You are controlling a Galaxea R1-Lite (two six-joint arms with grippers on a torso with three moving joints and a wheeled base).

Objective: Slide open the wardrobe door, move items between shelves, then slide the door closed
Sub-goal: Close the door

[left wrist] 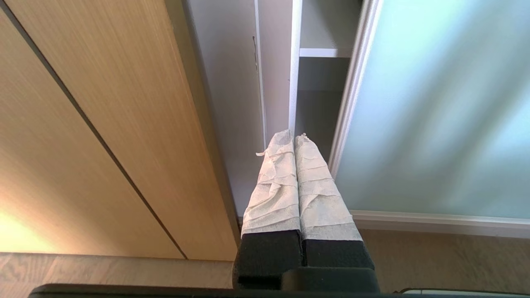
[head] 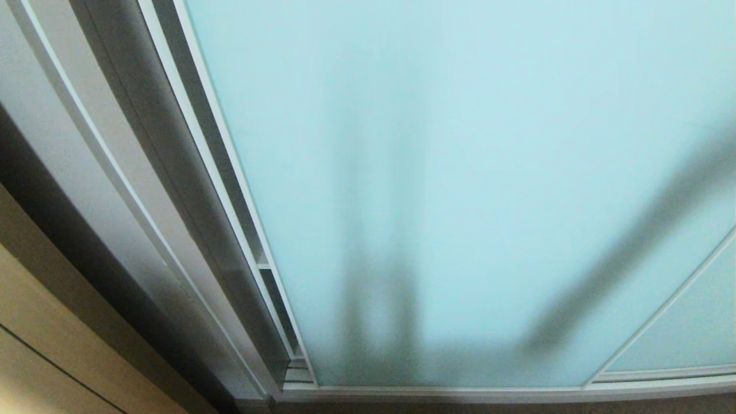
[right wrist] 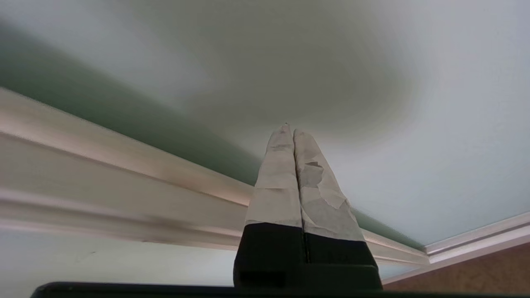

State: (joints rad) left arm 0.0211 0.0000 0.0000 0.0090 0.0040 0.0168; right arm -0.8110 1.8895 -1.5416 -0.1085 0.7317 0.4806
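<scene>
Right gripper (right wrist: 290,131) is hovering close in front of the sliding wardrobe door (head: 460,172), taped fingers pressed together, gripping nothing, near the door's silvery frame rail (right wrist: 124,165). Left gripper (left wrist: 295,138) is hanging low, fingers likewise pressed together and empty, pointing at the narrow gap beside the door edge. Door is sitting almost fully across the wardrobe. Through the gap, a white shelf (left wrist: 325,52) is showing. Wood-grain panel (left wrist: 103,124) is standing left of the wardrobe.

white shelf (left wrist: 324,52) in the narrow wardrobe opening, wood-look floor (left wrist: 434,260) below, nothing discernible on either
</scene>
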